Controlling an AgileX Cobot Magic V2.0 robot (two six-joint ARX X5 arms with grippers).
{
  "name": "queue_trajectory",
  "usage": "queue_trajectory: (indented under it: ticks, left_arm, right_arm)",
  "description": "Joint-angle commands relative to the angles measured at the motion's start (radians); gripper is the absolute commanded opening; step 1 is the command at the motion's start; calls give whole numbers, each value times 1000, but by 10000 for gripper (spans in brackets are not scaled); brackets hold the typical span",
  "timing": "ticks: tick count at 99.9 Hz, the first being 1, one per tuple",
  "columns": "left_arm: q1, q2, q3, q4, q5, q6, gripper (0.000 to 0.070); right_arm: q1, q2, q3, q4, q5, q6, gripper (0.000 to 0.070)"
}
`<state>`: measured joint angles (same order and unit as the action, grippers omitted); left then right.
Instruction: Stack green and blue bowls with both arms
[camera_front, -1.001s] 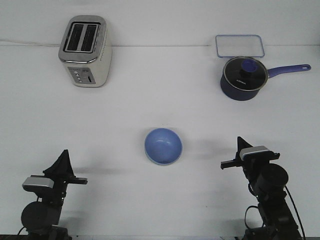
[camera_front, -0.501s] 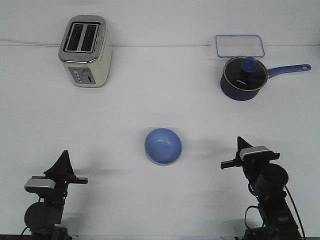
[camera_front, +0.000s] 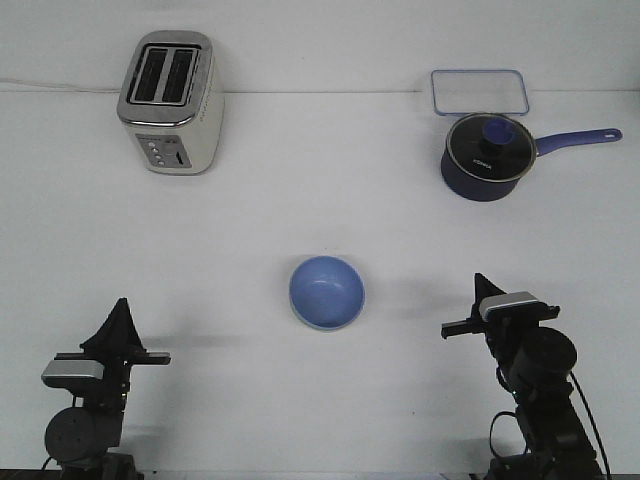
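The blue bowl (camera_front: 327, 291) sits upright at the middle of the white table. A thin pale rim shows under its near edge, so it seems to rest in another bowl. The green bowl itself does not show as a separate thing. My left gripper (camera_front: 121, 305) is low at the front left, well away from the bowl, its pointed fingers together and empty. My right gripper (camera_front: 479, 283) is at the front right, about a bowl's width to the right of the bowl, fingers together and empty.
A silver toaster (camera_front: 170, 101) stands at the back left. A dark navy saucepan with a glass lid (camera_front: 485, 155) stands at the back right, its handle pointing right. A clear rectangular container (camera_front: 479, 91) lies behind it.
My left arm has barely moved. The right arm and the bowl have not moved.
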<state>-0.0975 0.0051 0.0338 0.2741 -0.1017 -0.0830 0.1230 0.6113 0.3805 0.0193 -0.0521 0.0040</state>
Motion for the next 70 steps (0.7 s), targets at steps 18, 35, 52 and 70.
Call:
queue_trajectory:
  ticks: [18, 35, 52, 70]
  left_arm:
    - [0, -2, -20, 11, 2, 15, 10]
    - [0, -2, -20, 11, 2, 15, 10]
    - [0, -2, -20, 11, 2, 15, 10]
    - [0, -2, -20, 11, 2, 14, 10]
  right_arm:
    - [2, 5, -1, 11, 0, -1, 0]
    - [2, 5, -1, 11, 0, -1, 0]
    - [2, 5, -1, 11, 0, -1, 0]
    - [2, 5, -1, 11, 0, -1, 0]
